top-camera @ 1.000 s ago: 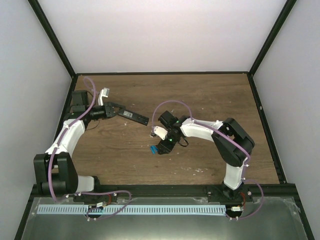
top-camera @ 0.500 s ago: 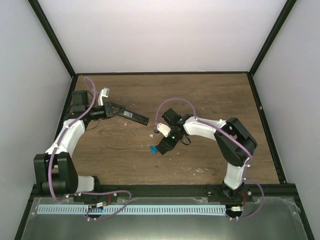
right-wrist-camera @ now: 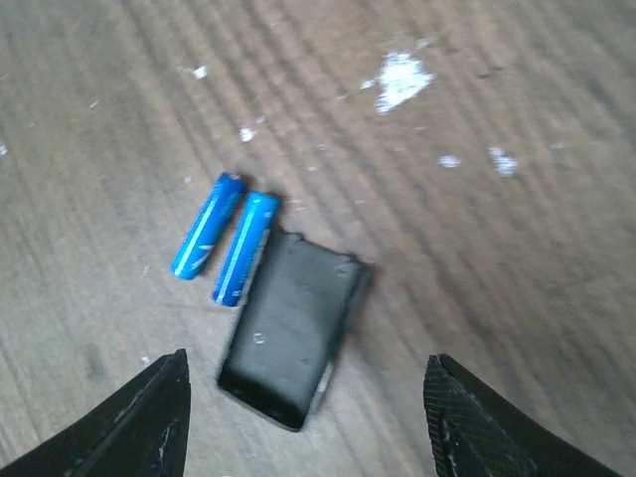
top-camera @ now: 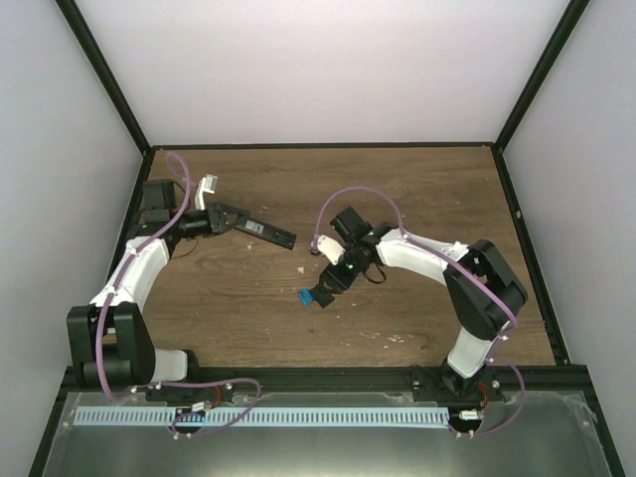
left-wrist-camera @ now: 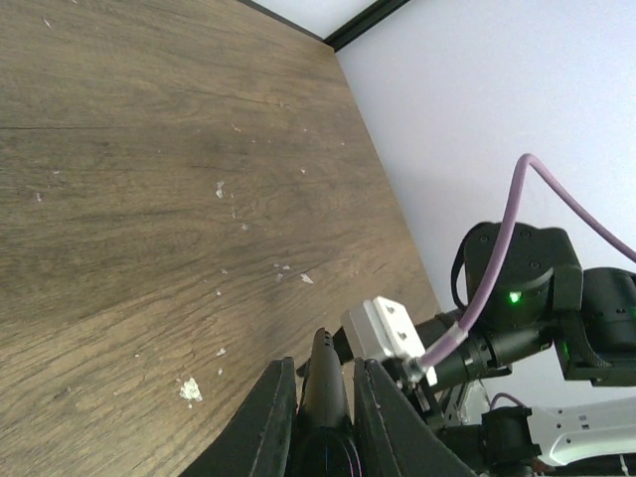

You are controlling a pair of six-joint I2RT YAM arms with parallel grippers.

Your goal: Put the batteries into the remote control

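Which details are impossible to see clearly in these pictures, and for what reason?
1. Battery bay of the remote control: too small in the top view; in the left wrist view the left gripper covers it.
2. Plus and minus ends of the batteries: blurred in the right wrist view.
3. The cover: in the top view it merges with the dark right gripper.

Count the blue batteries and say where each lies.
2. They lie side by side on the table: one battery farther from the black cover, the other battery right beside it. None seems hidden.
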